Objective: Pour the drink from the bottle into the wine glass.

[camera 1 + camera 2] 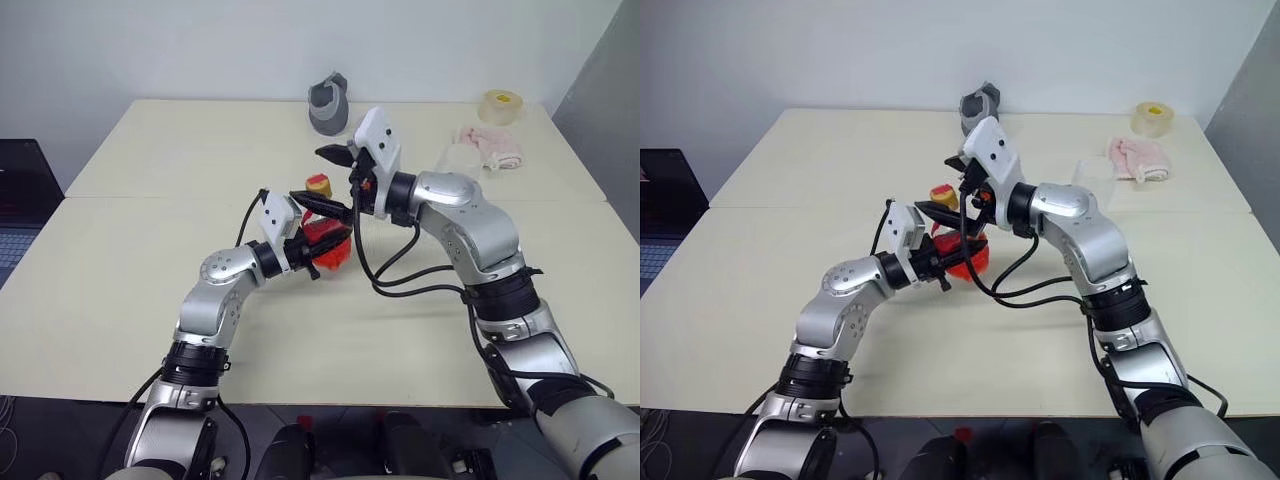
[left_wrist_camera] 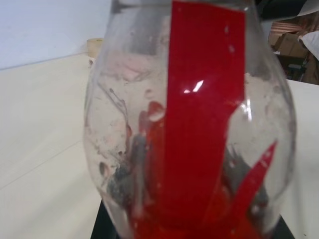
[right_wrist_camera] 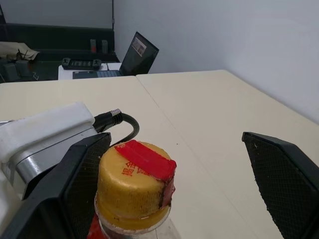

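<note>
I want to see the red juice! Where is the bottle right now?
In the left eye view, the bottle stands near the middle of the table, held in the left pincer, with the open right pincer just above its yellow cap.

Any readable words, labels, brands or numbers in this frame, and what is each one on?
Yellow cap of the bottle, partly covered by a red strip: a few printed characters, too blurred and cut off to read.
Red label running down the bottle's side: no print visible.
Laptop screen at the far table edge: too small to read.
Tape roll and grey cup-like object: no text legible.
</note>
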